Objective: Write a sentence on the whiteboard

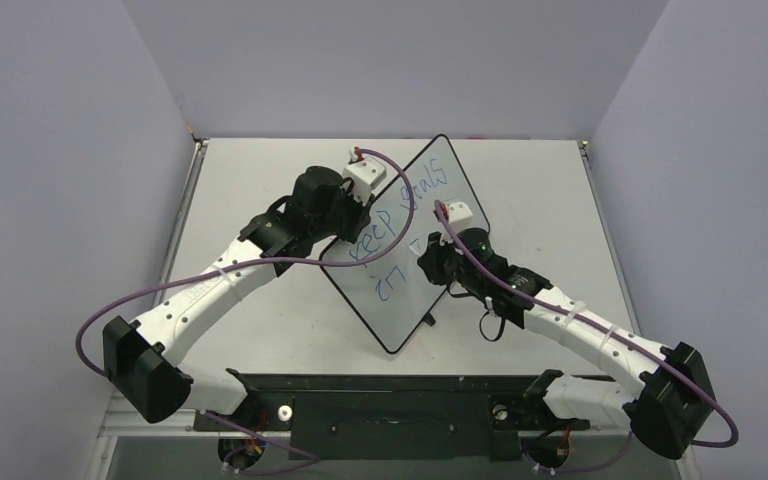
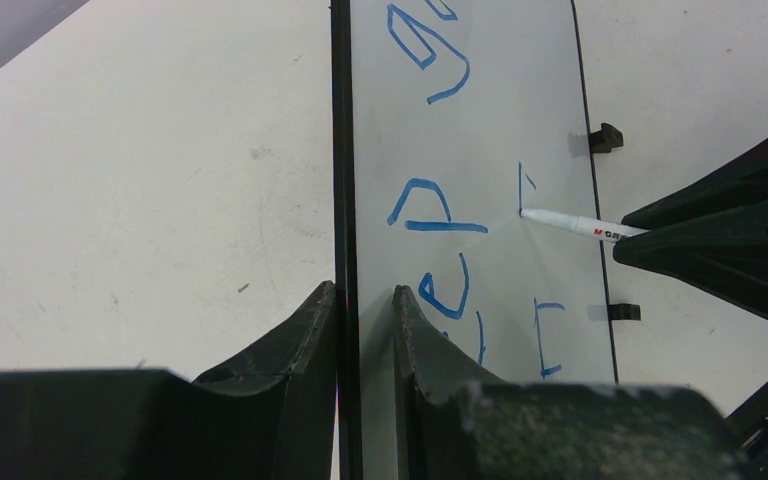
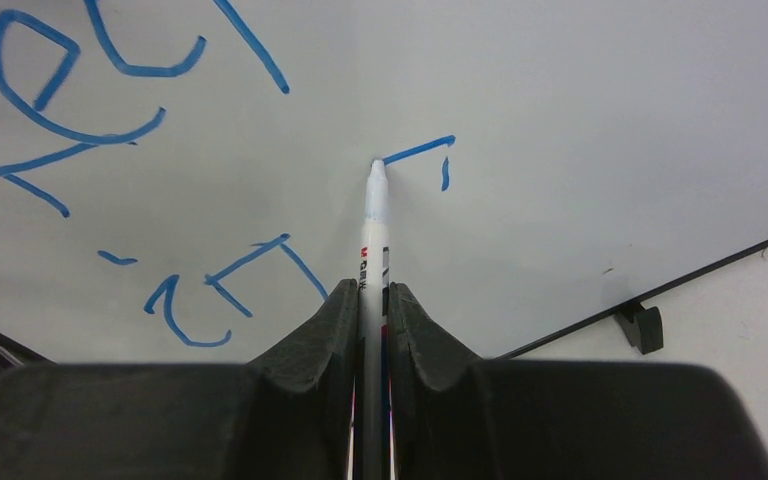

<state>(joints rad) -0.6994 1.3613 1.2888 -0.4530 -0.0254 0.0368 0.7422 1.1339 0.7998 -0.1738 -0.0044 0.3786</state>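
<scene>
The whiteboard [image 1: 392, 322] sits cornerwise near the middle of the table [image 1: 260, 170], a glossy white rectangle with rounded corners and a thin black rim. The table is pale and matt, faintly scuffed. The left end effector [image 2: 362, 290] is clenched on the board's long left edge, one dark, rough-textured finger on each side of the rim. The right end effector [image 3: 370, 288] grips a slim white marker [image 3: 372, 222] between its fingers. The marker's tip touches the board at the end of a short blue stroke. The sentence [image 1: 375, 240] runs in uneven blue letters – "keep" and a second word on the upper line, a few angular strokes begun below. Beyond the marker the board is bare gloss up to the far rim, where a small black clip foot [image 3: 640, 325] juts onto the table. Pale table surface shows on every side of the board, bounded by grey walls.
</scene>
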